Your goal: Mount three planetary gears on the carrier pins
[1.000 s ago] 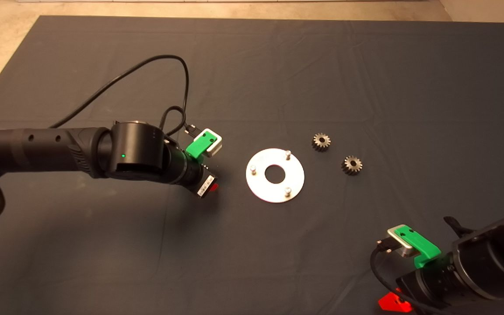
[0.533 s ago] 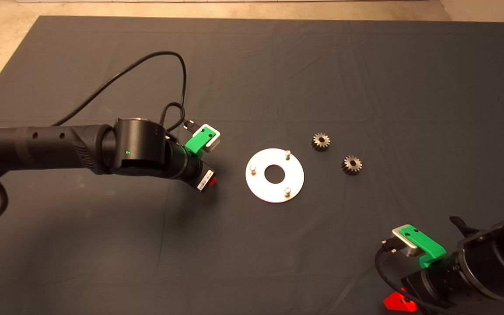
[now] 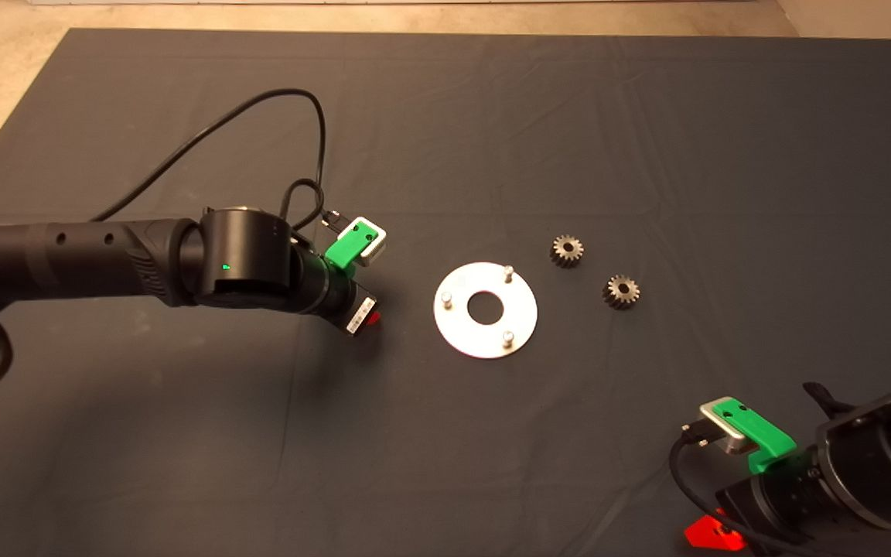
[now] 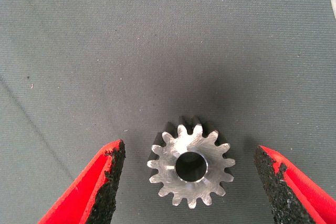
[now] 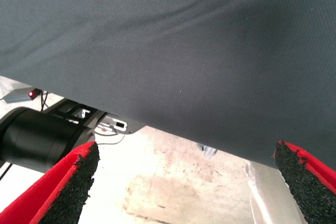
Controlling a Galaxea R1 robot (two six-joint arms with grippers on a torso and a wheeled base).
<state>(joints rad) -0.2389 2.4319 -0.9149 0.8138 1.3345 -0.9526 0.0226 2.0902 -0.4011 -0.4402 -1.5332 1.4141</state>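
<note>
Planetary gears: two lie flat on mat [image 3: 646, 139], right of centre, well apart from either gripper — one [image 3: 568, 251] just off disc's far-right rim, other [image 3: 622, 292] a bit nearer the mat's right edge and near edge. Third gear [image 4: 191, 167] seen only in left wrist view, flat on mat, bore facing up, axis vertical, sitting between the two red fingers w/ gaps both sides, touching neither pad.

Largest to smallest:
- Mat: dark, creased, covers nearly all of the worktop; bare floor along far edge and far-left corner.
- Left arm: comes in from mat's left edge, cable looped above wrist. Left gripper [image 4: 191, 182] poised over mat left of disc, jaws part open, straddling third gear, nothing grasped. Only a red fingertip peeks out under wrist in head view.
- Right arm: parked at mat's near-right corner. Right gripper [image 5: 186, 182] spread wide, empty; its wrist view looks past mat's edge to floor and a black cylindrical part.
- Disc [image 3: 457, 333]: flat, round, silver, central hole, about mid-mat, face up.
- Carrier pins [image 3: 507, 336]: three upright pegs spaced round disc, all bare, no gear on any.

Vs 1 s ago: left wrist has drawn slightly toward mat's left edge and turned a little; right arm has slid further toward near-right corner. Disc and two loose gears unmoved.
</note>
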